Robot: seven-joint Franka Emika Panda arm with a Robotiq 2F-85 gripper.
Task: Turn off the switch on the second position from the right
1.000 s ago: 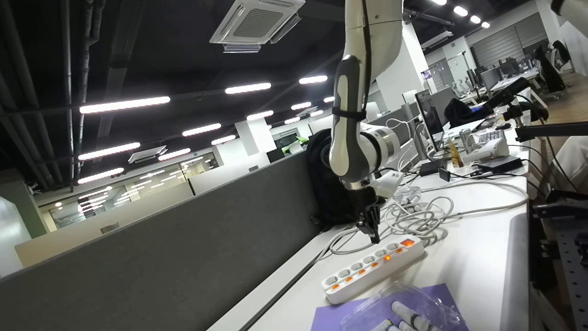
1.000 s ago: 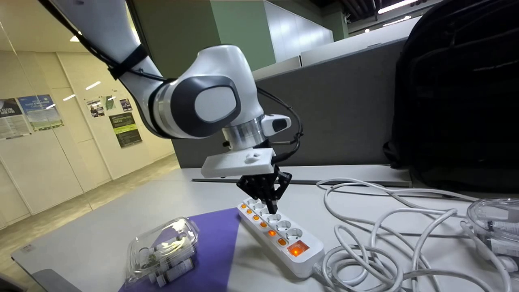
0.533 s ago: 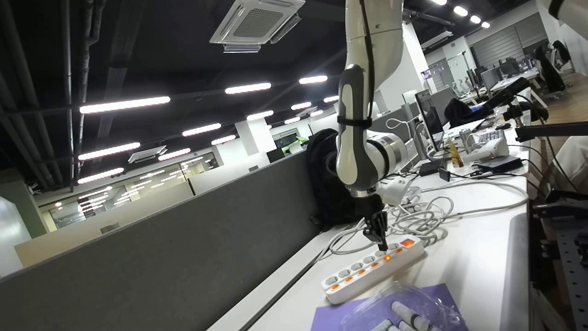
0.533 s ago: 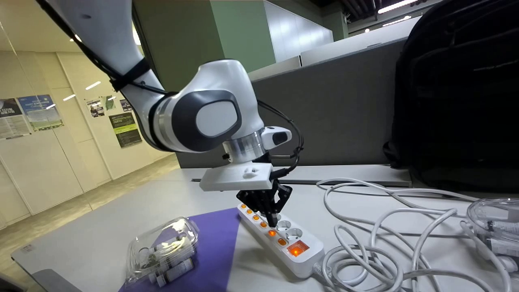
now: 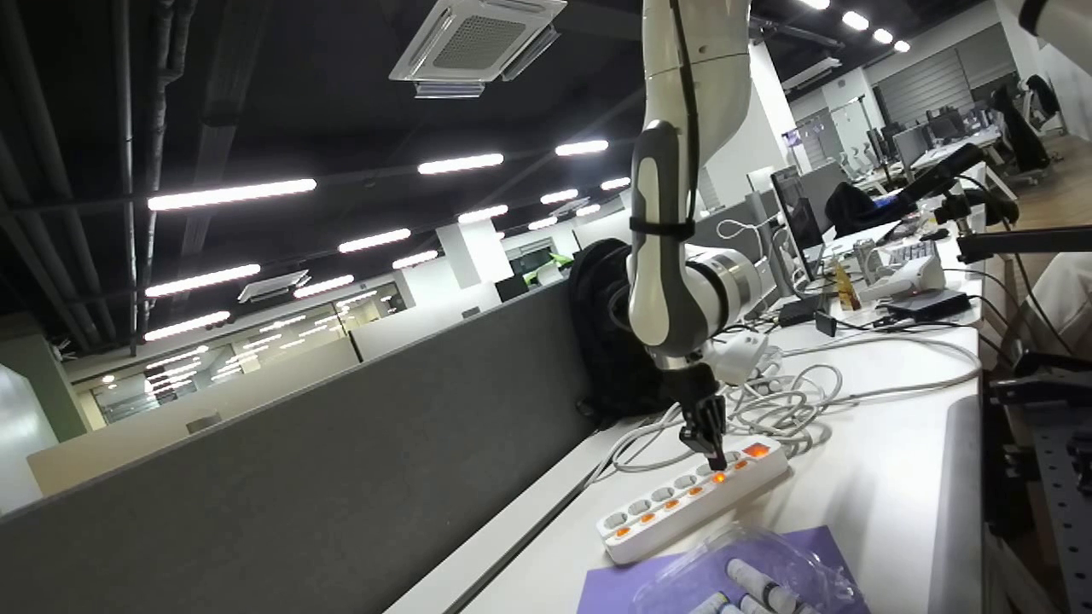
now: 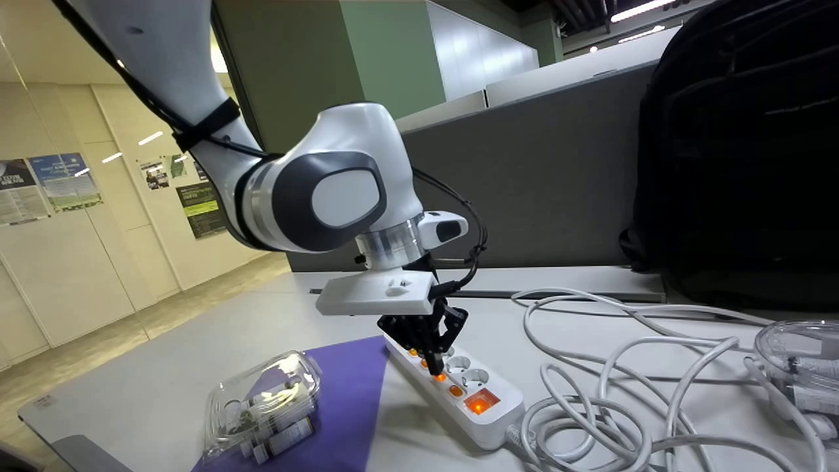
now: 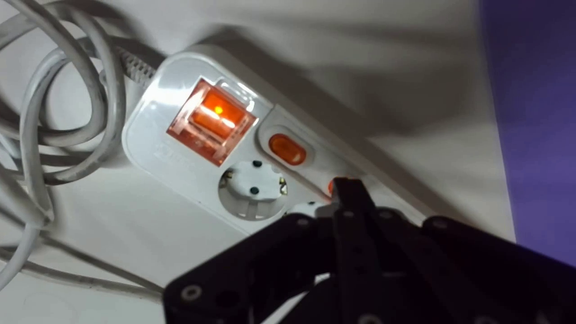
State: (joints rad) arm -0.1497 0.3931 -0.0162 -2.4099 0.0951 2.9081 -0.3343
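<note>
The black fingers (image 7: pixel 348 193) of the gripper (image 6: pixel 434 369) are together and point down. Their tips are right by a little orange switch (image 5: pixel 719 478). It is the second small switch, counting from the end with the cord. In the wrist view the fingers hide most of it, so it is hard to tell if they touch it. In both exterior views this switch glows brighter than the other small ones.

Next to it, toward the cord end, is a small switch that is duller (image 7: pixel 287 149). Then comes a big red switch (image 7: pixel 215 121) with a light in it. Round sockets (image 7: pixel 253 180) make a line beside the small switches. They are all on a long white power strip (image 5: pixel 695 509) that lies on the white desk (image 5: pixel 904 443).

A white cord (image 7: pixel 118 90) starts at the strip's end and lies in loops. Beside the strip is a purple sheet (image 6: pixel 357 393) with a clear plastic box (image 6: pixel 262 396) on it. The white robot arm (image 6: pixel 341 190) hangs above. Farther back, a big black backpack (image 6: pixel 741 157) stands by a gray wall (image 6: pixel 544 203).
</note>
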